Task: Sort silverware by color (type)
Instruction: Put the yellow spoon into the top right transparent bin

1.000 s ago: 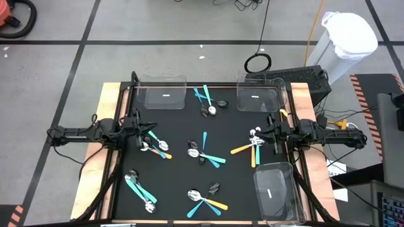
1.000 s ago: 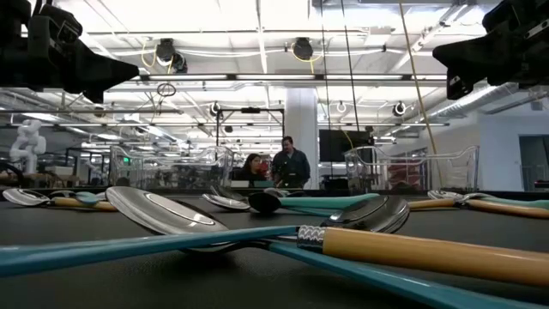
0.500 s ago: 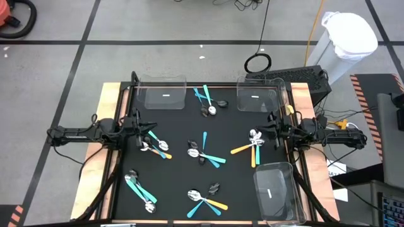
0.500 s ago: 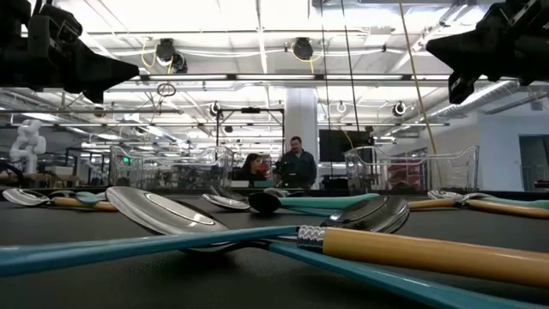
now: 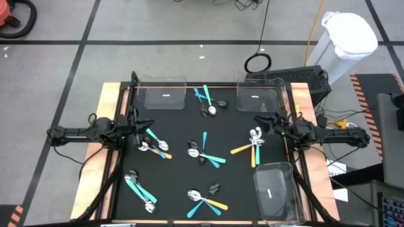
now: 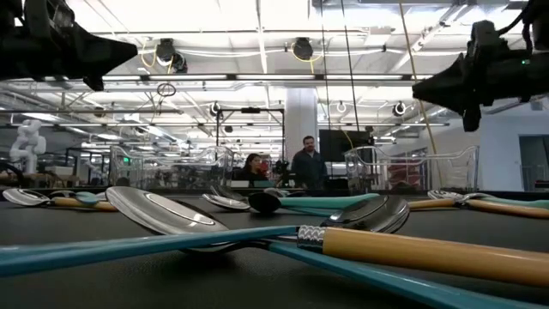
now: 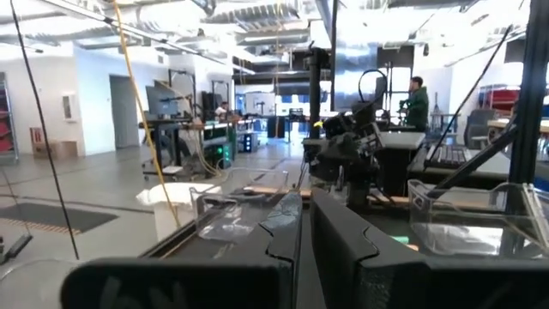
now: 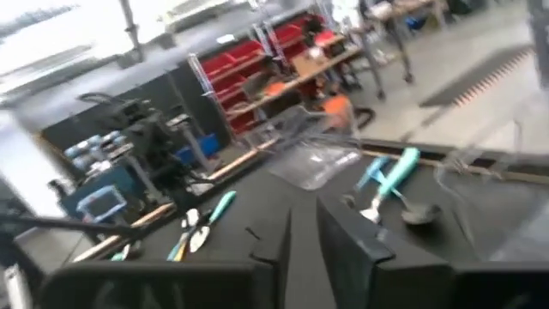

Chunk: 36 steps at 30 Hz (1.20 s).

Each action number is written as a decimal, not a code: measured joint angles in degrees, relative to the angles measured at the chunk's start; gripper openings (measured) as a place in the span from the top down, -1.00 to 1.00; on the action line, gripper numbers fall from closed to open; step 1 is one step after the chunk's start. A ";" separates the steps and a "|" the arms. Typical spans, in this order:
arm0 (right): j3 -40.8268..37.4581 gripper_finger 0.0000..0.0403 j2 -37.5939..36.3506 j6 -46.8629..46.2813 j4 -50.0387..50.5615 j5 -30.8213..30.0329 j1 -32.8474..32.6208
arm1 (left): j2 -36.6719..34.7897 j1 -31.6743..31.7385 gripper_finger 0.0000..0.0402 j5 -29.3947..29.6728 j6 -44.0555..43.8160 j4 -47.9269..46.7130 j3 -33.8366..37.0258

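The silverware lies in small heaps across the black surface, none in the clear bins.

Left gripper, at nine o'clock, has its fingers nearly together and empty. Right gripper, at three o'clock, has a narrow gap and holds nothing.

The spoons look light, stiff and slippery, so mid-handle is probably the best place to pinch.

The silverware is scattered flat on the black mat in six small clusters: top centre, left of centre, centre, right of centre, lower left and bottom centre. Silver or dark heads are joined to thin teal, light-blue or orange-yellow handles, which are crossed within most clusters.
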<state>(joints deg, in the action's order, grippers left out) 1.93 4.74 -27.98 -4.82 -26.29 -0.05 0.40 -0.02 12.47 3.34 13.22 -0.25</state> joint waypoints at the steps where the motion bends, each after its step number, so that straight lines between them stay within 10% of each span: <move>1: 0.00 0.58 0.97 -1.12 0.16 -0.87 0.04 | 0.15 -0.01 0.84 0.95 -0.91 0.03 0.00; 13: 2.51 0.00 13.72 -8.50 1.99 -6.73 3.01 | 8.26 0.01 0.84 11.62 -7.42 -0.84 -0.02; 26: 3.87 0.12 18.35 5.88 -1.87 -3.77 4.16 | 11.61 0.01 0.84 18.25 -8.45 -1.78 -0.02; 36: 3.96 0.23 20.93 -2.08 -2.78 -3.74 6.87 | 11.61 0.01 0.78 19.68 -14.07 -1.65 -0.02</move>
<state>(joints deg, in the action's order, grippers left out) 5.89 25.68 -30.06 -7.61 -30.03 6.82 12.01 -0.01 32.15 -10.73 11.57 -0.27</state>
